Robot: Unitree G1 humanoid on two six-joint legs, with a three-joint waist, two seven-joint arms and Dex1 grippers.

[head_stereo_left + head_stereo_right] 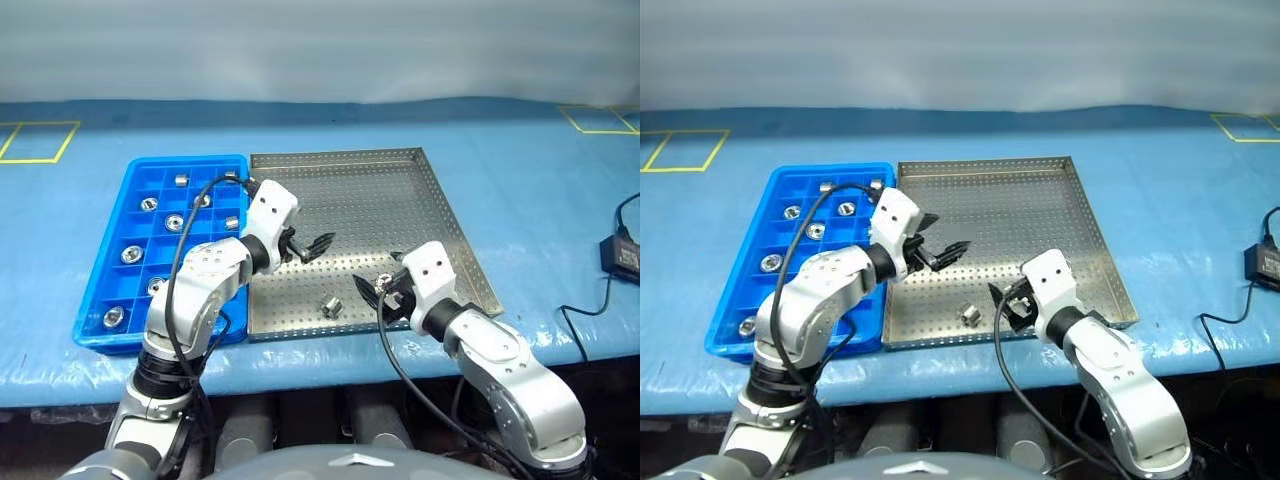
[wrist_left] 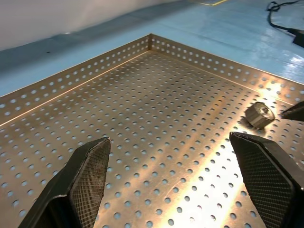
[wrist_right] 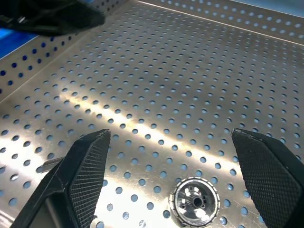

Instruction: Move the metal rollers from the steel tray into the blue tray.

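Note:
The steel tray (image 1: 390, 210) lies mid-table with the blue tray (image 1: 185, 160) against its left side. Two metal rollers remain on the steel floor: one near the front rim (image 1: 331, 308), and one (image 1: 383, 281) just ahead of my right gripper (image 1: 375, 290). That gripper is open, and the roller (image 3: 195, 202) lies hole-up between its fingers (image 3: 80, 180), untouched. My left gripper (image 1: 318, 245) hovers open and empty over the steel tray's left half, and its wrist view catches the roller (image 2: 259, 114) off to one side. Several rollers (image 1: 131, 254) sit in blue compartments.
A black power adapter (image 1: 622, 255) with its cable lies on the blue table cover at the far right. Yellow tape squares (image 1: 35, 140) mark the back corners. The table's front edge runs just below both trays.

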